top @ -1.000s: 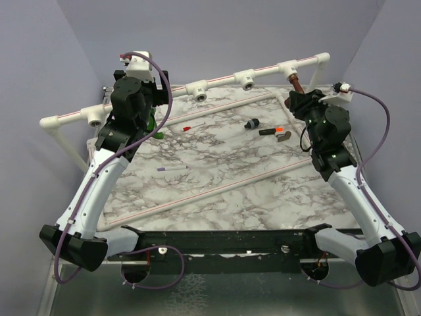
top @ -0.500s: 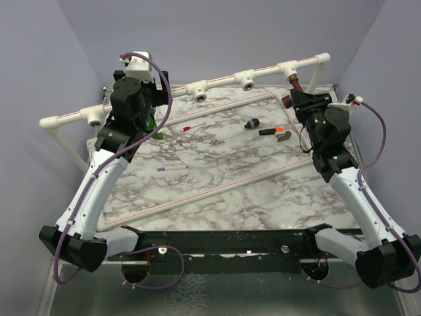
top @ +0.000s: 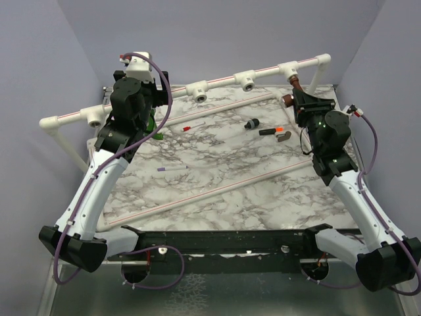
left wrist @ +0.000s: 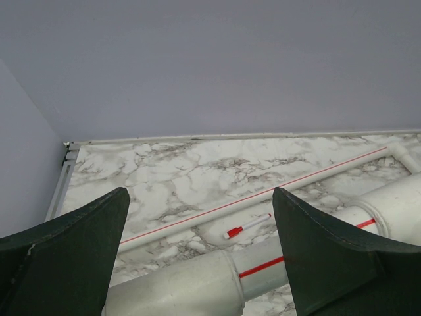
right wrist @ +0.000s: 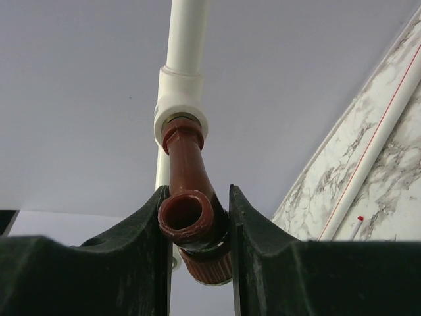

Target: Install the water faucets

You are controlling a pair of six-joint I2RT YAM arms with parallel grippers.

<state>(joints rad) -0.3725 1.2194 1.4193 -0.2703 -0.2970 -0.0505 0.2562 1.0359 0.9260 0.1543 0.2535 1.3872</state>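
My right gripper (top: 295, 99) (right wrist: 197, 197) is shut on the reddish-brown faucet (right wrist: 189, 197), at the back right in the top view (top: 293, 87). The faucet's threaded end sits in the socket of a white T-fitting (right wrist: 179, 108) on the raised pipe (top: 289, 68). The open spout faces the right wrist camera. My left gripper (top: 145, 108) (left wrist: 198, 197) is open and empty, just above the raised white pipe (left wrist: 197, 283) at the back left. The bright green faucet (top: 153, 123) shows partly under the left arm. It is out of the left wrist view.
More T-fittings (top: 197, 92) (top: 247, 80) (top: 96, 118) sit along the raised pipe. On the marble table lie a red-capped white pen (top: 194, 125) (left wrist: 247, 226), a purple pen (top: 172, 168), a black part (top: 251, 123), an orange-and-black part (top: 271, 130) and thin white rods (top: 217, 187).
My right wrist has rolled while gripping the reddish-brown faucet at the fitting, and its cable has swung to the right. The left arm has not moved.
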